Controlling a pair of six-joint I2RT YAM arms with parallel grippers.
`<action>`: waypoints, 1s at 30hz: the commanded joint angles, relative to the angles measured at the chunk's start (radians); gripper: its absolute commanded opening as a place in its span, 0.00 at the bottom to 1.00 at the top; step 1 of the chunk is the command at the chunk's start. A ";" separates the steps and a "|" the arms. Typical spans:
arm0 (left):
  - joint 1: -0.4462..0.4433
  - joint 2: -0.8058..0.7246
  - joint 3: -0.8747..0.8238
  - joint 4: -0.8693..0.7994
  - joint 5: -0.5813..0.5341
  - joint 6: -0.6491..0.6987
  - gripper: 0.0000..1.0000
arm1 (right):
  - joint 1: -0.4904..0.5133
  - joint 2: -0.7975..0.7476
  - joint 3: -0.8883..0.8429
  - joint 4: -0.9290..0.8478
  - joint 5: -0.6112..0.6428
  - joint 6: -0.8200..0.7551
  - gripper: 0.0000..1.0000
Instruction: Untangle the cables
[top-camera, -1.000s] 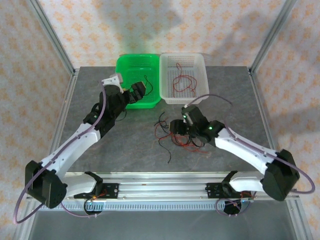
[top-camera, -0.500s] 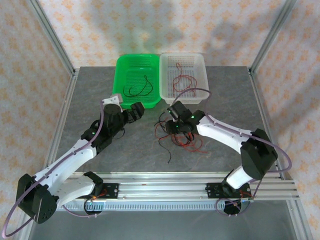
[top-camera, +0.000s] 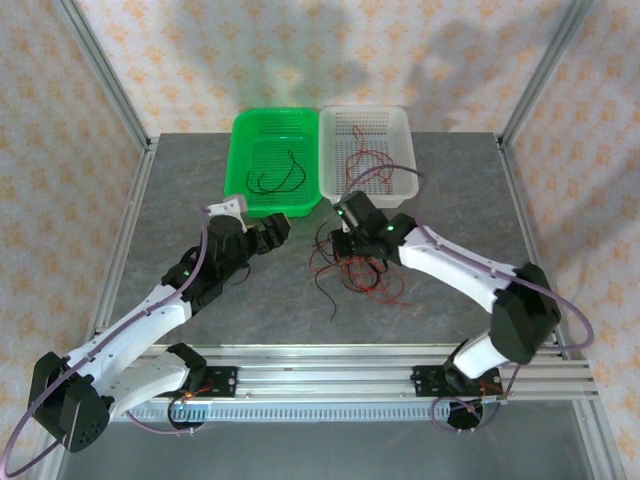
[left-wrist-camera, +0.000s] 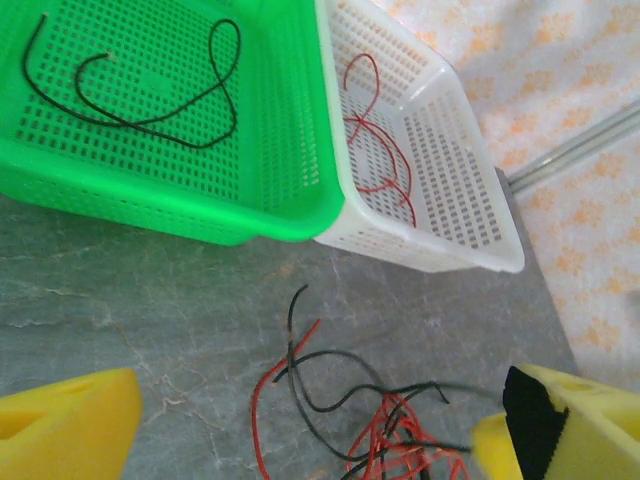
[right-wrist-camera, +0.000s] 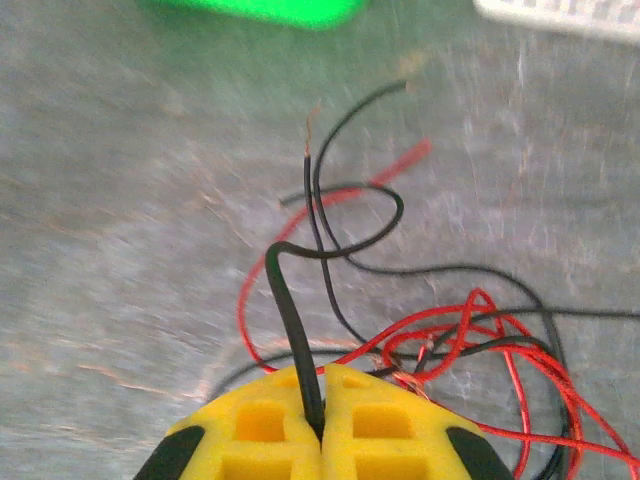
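A tangle of red and black cables (top-camera: 357, 272) lies on the grey table, just in front of the two baskets. My right gripper (top-camera: 345, 238) sits at the tangle's far left edge, shut on one black cable (right-wrist-camera: 300, 330) that rises from the pile into its closed yellow fingers (right-wrist-camera: 260, 430). My left gripper (top-camera: 272, 232) hovers to the left of the pile, open and holding nothing. In the left wrist view the tangle (left-wrist-camera: 400, 430) lies between its wide-apart fingers (left-wrist-camera: 70, 430). One black cable (top-camera: 276, 178) lies in the green basket (top-camera: 238, 150), and red cable (top-camera: 364, 160) lies in the white basket (top-camera: 408, 140).
The two baskets stand side by side at the table's far edge, close behind both grippers. A black cable end (top-camera: 333, 305) trails from the pile toward the near edge. Metal frame posts (top-camera: 110, 80) rise at the far corners.
The left gripper has drawn back from over the green basket, where a black cable now lies. The right gripper has shifted far-left along the pile, lifting its black cable.
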 joint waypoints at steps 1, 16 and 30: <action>-0.029 -0.011 -0.028 0.064 0.037 0.043 0.91 | -0.002 -0.115 0.059 0.057 -0.026 0.049 0.00; -0.317 0.122 -0.013 0.150 -0.184 0.267 0.88 | -0.075 -0.242 0.028 0.235 -0.242 0.247 0.00; -0.353 0.409 0.124 0.194 -0.581 0.308 0.81 | -0.078 -0.287 -0.018 0.316 -0.316 0.321 0.00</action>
